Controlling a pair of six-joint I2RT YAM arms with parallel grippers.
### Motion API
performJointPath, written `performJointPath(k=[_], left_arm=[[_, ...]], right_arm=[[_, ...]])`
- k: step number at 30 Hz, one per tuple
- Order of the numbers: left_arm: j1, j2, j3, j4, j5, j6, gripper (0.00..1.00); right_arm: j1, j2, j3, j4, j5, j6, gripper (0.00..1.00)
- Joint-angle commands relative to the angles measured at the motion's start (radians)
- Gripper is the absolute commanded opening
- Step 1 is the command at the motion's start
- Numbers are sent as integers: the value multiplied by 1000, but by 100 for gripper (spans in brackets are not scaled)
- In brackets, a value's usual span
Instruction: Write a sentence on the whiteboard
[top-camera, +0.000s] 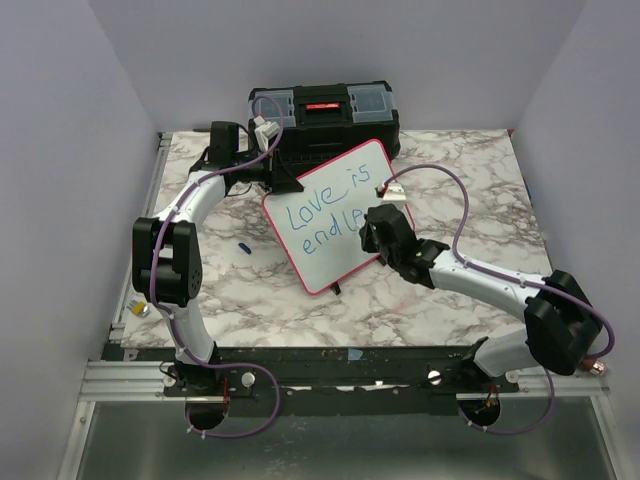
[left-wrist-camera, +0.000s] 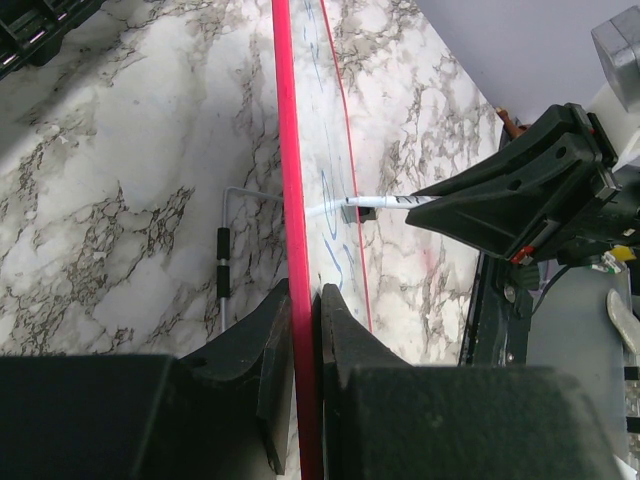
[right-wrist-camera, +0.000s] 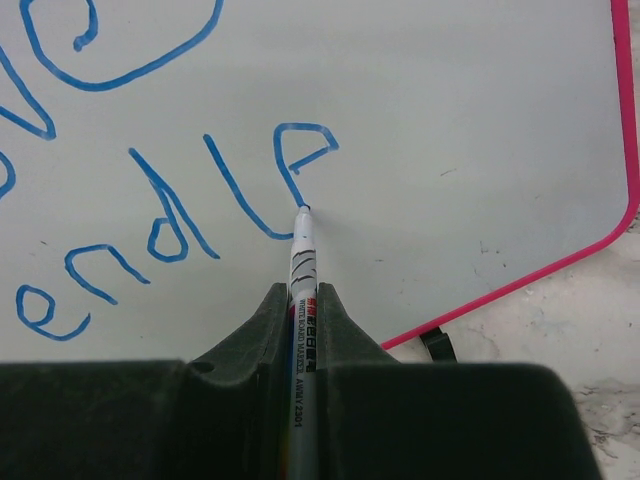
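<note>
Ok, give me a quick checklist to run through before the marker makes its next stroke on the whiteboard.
1. Is the left gripper clamped on the whiteboard frame: ok.
2. Is the right gripper shut on the marker: ok.
3. Marker tip touching the board at the last letter of the sentence: ok.
4. Blank board to the right of that letter: ok.
5. Board's feet steady on the table: cannot tell.

The toolbox (top-camera: 325, 112) stands close behind the left pincer (top-camera: 272, 186), blocking that way. The board (top-camera: 325, 255) walls the front of the right pincer (top-camera: 370, 228), marker (right-wrist-camera: 303, 260) touching it. To its right, open tabletop (top-camera: 475, 195).
</note>
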Motion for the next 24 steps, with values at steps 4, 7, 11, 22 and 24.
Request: performJointPath(k=[4,7,11,22,24], left_arm=[[-9,-33,1,99,30,61,0],[-9,-31,1,99,30,61,0],[-9,-32,1,99,30,61,0],[-11,-30,4,98,29,62,0],[-10,-29,3,99,29,62,0]], right_arm=[[-1,6,-9,-99,92,-13,1],[-1,19,15,-107,131,-39,1],[-1,16,50,-110,175,-72,1],[-9,-53,67,-9,251,-127,1],[-35,-54,64,0,198,-113,1]])
